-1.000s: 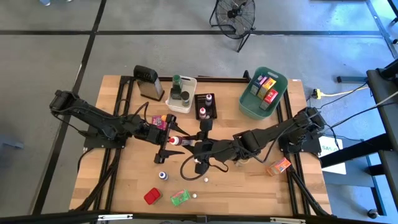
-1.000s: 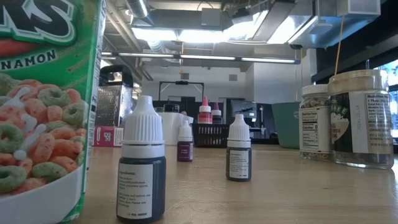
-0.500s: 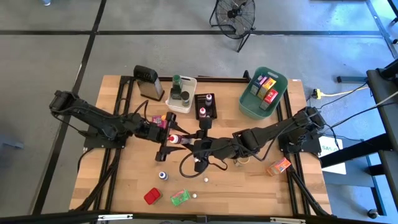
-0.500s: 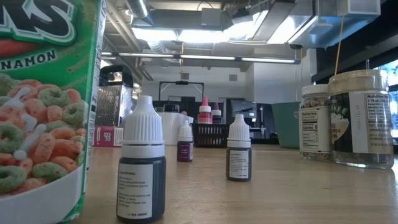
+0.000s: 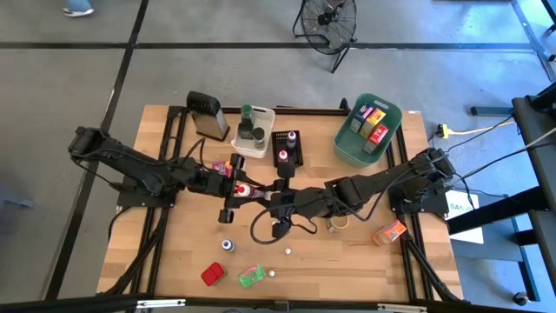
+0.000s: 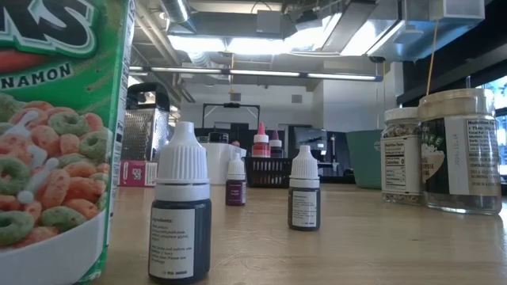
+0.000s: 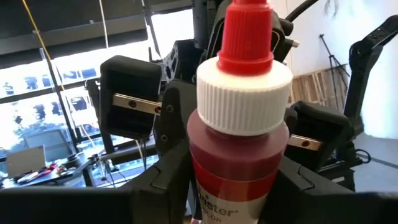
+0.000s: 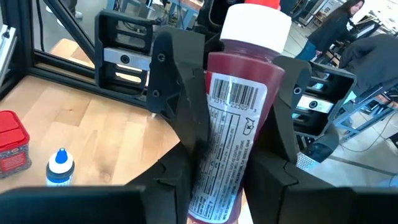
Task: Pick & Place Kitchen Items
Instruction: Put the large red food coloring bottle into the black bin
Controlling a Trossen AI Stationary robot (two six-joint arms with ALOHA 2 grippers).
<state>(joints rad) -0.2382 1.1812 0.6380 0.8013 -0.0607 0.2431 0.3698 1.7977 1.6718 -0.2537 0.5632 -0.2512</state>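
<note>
Wooden tabletop [image 5: 365,261] was left bare toward five o'clock, while bins crowded the twelve o'clock edge: a white bin [image 5: 254,132], a black bin [image 5: 287,149] and a teal bin [image 5: 366,130]. At the centre, a red-capped bottle [image 5: 245,193] was held roughly level between both grippers. The right gripper [image 8: 233,168] was clamped on its body. The left gripper [image 7: 233,186] was pressed against its sides from nine o'clock.
</note>
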